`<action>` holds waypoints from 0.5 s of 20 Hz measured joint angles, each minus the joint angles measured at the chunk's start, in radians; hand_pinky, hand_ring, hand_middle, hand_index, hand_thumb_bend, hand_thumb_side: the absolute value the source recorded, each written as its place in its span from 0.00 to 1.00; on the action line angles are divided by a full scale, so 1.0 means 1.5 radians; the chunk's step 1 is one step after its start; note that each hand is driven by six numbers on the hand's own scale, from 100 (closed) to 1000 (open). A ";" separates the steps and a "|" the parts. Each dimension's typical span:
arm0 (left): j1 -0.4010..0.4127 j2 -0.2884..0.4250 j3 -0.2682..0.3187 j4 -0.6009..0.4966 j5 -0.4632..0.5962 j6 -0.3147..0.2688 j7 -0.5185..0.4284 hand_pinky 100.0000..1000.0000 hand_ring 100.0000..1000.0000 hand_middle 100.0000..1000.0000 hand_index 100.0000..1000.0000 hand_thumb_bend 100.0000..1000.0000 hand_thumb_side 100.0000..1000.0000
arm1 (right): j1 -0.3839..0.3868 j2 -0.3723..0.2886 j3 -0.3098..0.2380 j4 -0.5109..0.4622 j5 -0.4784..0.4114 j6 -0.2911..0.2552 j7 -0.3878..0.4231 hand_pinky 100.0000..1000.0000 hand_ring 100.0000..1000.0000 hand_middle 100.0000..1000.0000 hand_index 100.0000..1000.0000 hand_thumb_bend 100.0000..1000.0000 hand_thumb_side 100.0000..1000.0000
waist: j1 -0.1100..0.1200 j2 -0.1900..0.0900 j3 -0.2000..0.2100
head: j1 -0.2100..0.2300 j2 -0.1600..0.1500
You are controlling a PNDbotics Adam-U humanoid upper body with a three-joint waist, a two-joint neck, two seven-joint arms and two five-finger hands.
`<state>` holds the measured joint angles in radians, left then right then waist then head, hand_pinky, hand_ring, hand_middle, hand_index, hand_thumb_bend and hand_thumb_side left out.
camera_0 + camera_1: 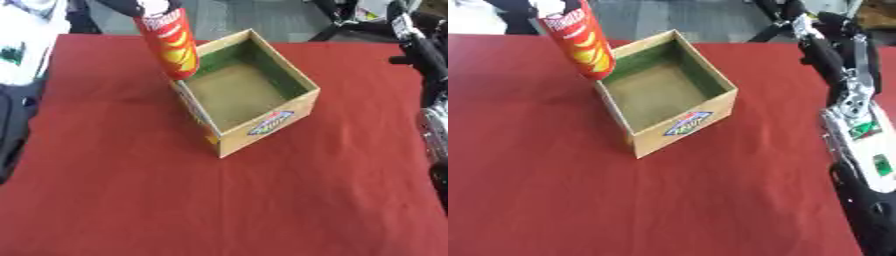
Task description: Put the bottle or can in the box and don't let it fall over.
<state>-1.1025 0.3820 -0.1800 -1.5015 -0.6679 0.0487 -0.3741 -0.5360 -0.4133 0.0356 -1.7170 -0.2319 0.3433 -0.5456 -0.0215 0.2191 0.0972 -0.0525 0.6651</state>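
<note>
The left hand, at the top left of the frame, seems to grip the top of the red can (tilted, above the box's left wall); the open cardboard box sits centre on the red cloth; the right arm runs down the right edge, its fingers indiscernible.

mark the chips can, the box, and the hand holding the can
chips can (171, 45): left eye view, mid red side.
box (262, 125): left eye view, front wall by the label.
left hand (131, 6): left eye view, dark fingers at the can's top.

Even, fairly bright light is falling on the red tablecloth, casting only faint shadows. Everything is looking soft and slightly blurred, the right arm most.
</note>
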 measured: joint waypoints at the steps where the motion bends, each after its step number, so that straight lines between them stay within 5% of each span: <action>1: 0.000 -0.004 -0.002 -0.003 -0.001 0.000 0.000 0.14 0.00 0.00 0.01 0.31 0.00 | 0.000 0.003 -0.001 0.000 0.000 0.000 -0.001 0.54 0.74 0.84 0.75 0.40 0.43 | 0.000 0.000 -0.002 | -0.001 0.000; 10: -0.002 -0.033 -0.008 -0.017 -0.026 -0.005 0.000 0.14 0.00 0.00 0.01 0.31 0.00 | -0.006 0.015 -0.003 -0.002 0.000 -0.004 -0.005 0.54 0.74 0.84 0.74 0.40 0.43 | 0.004 0.001 -0.030 | -0.001 -0.018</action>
<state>-1.1049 0.3326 -0.1916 -1.5264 -0.7076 0.0416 -0.3744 -0.5458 -0.3911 0.0315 -1.7193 -0.2319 0.3368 -0.5530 -0.0148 0.2213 0.0520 -0.0541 0.6376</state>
